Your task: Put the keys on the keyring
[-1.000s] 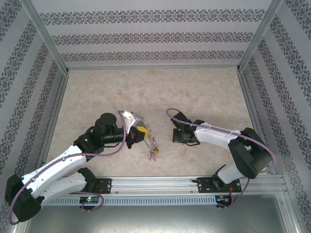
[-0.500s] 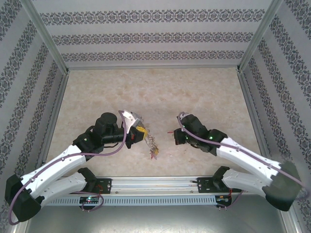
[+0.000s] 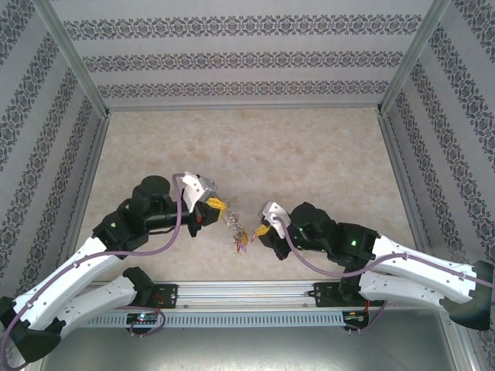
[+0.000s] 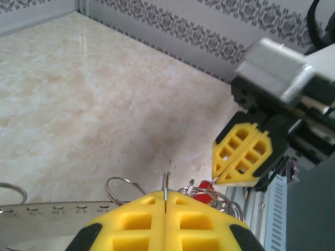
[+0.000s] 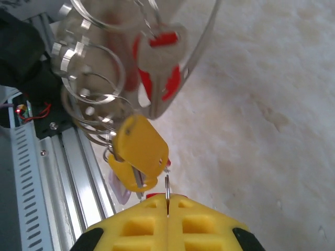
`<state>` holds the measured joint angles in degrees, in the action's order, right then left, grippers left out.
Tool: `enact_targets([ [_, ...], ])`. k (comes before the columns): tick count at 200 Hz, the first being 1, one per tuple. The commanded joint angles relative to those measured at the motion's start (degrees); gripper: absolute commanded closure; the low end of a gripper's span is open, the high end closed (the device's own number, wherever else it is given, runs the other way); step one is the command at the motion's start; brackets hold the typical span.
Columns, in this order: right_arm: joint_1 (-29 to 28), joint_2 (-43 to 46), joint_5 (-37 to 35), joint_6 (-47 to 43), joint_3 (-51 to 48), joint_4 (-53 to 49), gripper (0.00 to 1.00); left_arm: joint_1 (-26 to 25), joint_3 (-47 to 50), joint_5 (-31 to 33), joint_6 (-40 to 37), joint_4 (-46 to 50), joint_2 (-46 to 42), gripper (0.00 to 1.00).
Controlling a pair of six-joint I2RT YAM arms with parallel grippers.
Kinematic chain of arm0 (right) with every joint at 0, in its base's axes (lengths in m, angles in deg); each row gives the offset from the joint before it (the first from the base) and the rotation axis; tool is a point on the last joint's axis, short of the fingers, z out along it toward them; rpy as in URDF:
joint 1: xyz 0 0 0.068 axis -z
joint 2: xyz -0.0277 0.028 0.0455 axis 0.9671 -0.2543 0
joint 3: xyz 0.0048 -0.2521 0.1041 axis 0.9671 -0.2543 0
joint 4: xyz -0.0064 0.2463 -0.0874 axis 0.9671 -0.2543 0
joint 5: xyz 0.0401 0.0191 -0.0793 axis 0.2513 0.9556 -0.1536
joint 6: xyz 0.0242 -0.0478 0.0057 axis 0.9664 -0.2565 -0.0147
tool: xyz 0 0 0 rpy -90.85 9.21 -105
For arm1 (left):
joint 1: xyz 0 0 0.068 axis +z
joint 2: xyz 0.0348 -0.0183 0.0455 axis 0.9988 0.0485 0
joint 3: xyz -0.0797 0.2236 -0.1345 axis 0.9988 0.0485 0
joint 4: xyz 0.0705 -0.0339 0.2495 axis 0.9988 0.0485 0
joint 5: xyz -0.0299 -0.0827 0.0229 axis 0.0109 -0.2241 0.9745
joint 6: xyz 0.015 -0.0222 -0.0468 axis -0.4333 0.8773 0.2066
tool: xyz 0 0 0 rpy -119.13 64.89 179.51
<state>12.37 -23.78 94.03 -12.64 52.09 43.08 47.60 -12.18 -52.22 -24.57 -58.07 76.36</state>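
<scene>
Yellow pads of the left gripper (image 3: 217, 206) pinch the keyring (image 3: 236, 229) by its edge, steadying it (its small rings (image 5: 86, 78) dangle free). Just beside the keyring, the right gripper (image 3: 264, 229) is clamped on a thin wire ring (image 5: 167, 181) at a red-tagged key (image 5: 140, 148), probably to thread it on.

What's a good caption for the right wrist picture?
Right gripper pinches a thin metal ring beneath a yellow tag, a red-tagged key and silvery rings.
</scene>
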Motion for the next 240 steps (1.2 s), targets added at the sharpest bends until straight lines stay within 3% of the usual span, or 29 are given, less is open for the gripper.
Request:
enact_targets([
  [1, -0.4, 1.7, 3.7, -7.0, 1.8, 4.0, 1.0, 0.4, -4.7, 0.7, -6.0, 7.5, 0.7, 1.0],
  [68, -0.4, 6.7, 4.5, -14.1, 2.1, 3.9, 1.0, -0.8, -2.6, -9.4, -13.8, 6.8, -2.3, 1.0],
  [130, -0.5, 3.2, 4.4, -15.2, 6.7, 3.2, 1.0, -4.4, -7.3, -8.4, -18.2, 8.8, 4.9, 1.0],
  [240, -0.7, -3.5, 8.2, -21.1, 10.2, 2.1, 1.0, -4.9, -6.8, -9.4, -19.3, 8.8, 5.8, 1.0],
])
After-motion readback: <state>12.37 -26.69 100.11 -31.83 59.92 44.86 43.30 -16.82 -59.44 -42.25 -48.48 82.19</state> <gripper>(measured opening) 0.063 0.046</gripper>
